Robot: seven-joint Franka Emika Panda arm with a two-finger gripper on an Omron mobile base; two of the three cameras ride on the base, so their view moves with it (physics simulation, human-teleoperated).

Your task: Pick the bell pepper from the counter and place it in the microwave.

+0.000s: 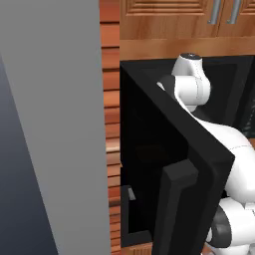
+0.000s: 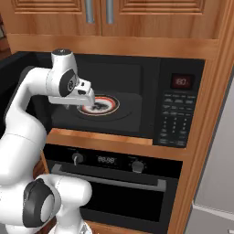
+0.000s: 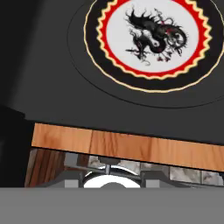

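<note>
Wood cabinets [image 2: 105,13] with metal handles run across the top of the right base view; below them sits the microwave [image 2: 183,105], black, its cavity open and dark; keypad panel with red display [image 2: 182,82] at 3 o'clock of the cavity; round white-red-black turntable plate [image 2: 101,105] lying flat on the cavity floor, partly hidden behind the arm's wrist. Wood trim strip [image 2: 98,136] runs just under the cavity; oven [image 2: 114,183] with two knobs and a long handle directly beneath that.

Left base view: microwave door [image 1: 169,164] swung wide open, thick handle facing the camera; grey wall panel [image 1: 55,124] at 9 o'clock of it; arm [image 1: 191,84] reaches past the door's top edge into the cavity.

Hand view: plate [image 3: 151,37] at 12 o'clock, dragon-like black figure on its white centre, nothing resting on it; wood strip [image 3: 127,146] crosses below the cavity floor.

Gripper [image 2: 86,101] hangs at the cavity mouth, at the plate's 9 o'clock edge; cannot tell whether its fingers stand apart or together, nor whether anything is held. Bell pepper: cannot tell where it is.
</note>
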